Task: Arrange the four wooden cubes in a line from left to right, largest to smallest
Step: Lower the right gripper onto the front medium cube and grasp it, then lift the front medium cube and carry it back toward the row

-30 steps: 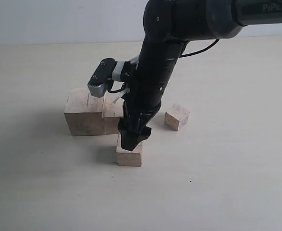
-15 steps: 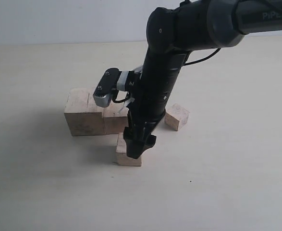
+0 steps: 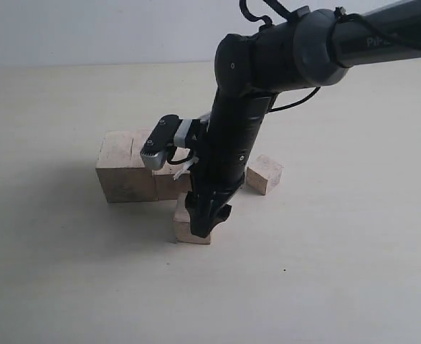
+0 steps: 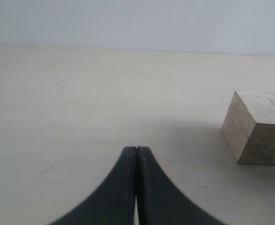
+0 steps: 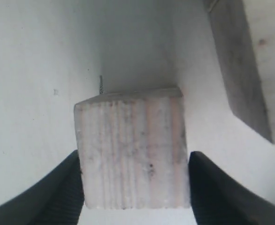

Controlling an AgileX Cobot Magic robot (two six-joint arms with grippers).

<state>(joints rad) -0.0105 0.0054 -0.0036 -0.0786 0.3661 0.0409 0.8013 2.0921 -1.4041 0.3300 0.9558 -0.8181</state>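
On the pale counter [image 3: 339,272], the right end effector [image 3: 201,226] pinched the front medium cube [image 5: 133,154], which sat before the large cube [image 3: 124,172] and second medium cube [image 3: 168,180]; the small cube [image 3: 265,174] lay apart to their right. The left end effector [image 4: 136,154] was pressed together.

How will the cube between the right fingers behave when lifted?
Probably rigid: the cube looks like solid wood, with flat sides for the fingers. Likely light, being small raw wood. Its rough grain should resist slipping, and its flat faces mean it shouldn't roll.
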